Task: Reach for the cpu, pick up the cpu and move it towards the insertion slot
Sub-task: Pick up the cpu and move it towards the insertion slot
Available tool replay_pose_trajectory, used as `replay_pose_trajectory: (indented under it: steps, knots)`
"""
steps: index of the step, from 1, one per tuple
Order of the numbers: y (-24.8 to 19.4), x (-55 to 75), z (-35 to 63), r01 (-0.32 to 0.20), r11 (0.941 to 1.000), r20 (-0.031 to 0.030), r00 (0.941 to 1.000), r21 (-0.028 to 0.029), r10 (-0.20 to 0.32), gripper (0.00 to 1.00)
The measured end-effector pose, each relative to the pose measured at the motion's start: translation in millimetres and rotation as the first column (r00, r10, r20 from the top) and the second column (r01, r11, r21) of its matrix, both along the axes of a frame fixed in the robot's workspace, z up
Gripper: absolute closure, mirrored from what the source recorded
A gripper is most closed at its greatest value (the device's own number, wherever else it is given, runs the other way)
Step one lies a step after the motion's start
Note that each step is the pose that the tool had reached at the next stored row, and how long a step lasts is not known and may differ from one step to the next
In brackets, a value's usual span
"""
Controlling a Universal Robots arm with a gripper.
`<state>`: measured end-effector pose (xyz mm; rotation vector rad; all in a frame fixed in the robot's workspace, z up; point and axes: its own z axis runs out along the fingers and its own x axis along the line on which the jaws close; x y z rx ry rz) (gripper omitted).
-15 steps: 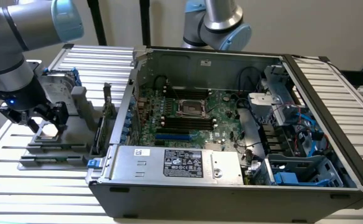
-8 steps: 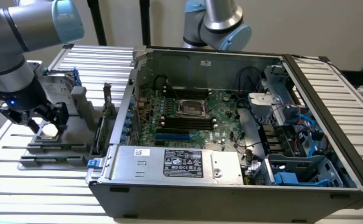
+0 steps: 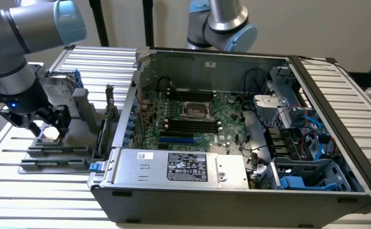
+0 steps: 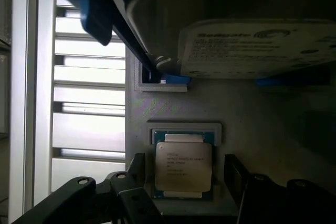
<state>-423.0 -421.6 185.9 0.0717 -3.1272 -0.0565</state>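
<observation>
As the gripper point(image 3: 45, 128) holds its empty jaws open either side of the cpu point(image 4: 183, 167), reaching seems done; grasping would need an even squeeze.

Seeing a case point(image 3: 236, 202) lying open on a slatted metal surface point(image 3: 38, 200), taking up the middle and the exterior view's right. Finding a green board point(image 3: 231, 119) lying flat inside, carrying long black memory slots point(image 3: 192, 127) running in parallel, with a blue slot point(image 3: 175, 140) just beside them. Noting a silver power unit point(image 3: 147, 169) sitting along the near wall, bearing a black label point(image 3: 186, 168). Spotting blue cables point(image 3: 309, 126) trailing along the case's right side. Seeing a grey holder point(image 3: 51, 155) resting just beside the case at the exterior view's left, carrying a hard drive point(image 4: 252, 45) with blue brackets point(image 4: 173, 80).
</observation>
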Motion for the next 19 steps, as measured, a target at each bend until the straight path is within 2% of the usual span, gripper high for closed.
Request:
replay_pose_trajectory:
  steps: [5, 6, 7, 9, 10, 19]
  knots:
    - [0.0, 0.2, -0.2, 0.0, 1.0, -0.0005, 1.0, -0.0003, 0.0, 0.29]
    - [0.0, 0.1, -0.2, 0.0, 1.0, -0.0005, 1.0, -0.0003, 0.0, 0.31]
    - [0.0, 0.1, -0.3, 0.0, 1.0, -0.0004, 1.0, -0.0003, 0.0, 0.37]
    - [0.0, 0.1, -0.4, 0.0, 1.0, -0.0005, 1.0, -0.0002, 0.0, 0.37]
    - [0.0, 0.1, -0.4, 0.0, 1.0, -0.0004, 1.0, -0.0002, 0.0, 0.44]
    - [0.0, 0.2, -0.5, 0.0, 1.0, -0.0007, 1.0, -0.0002, 0.0, 0.45]
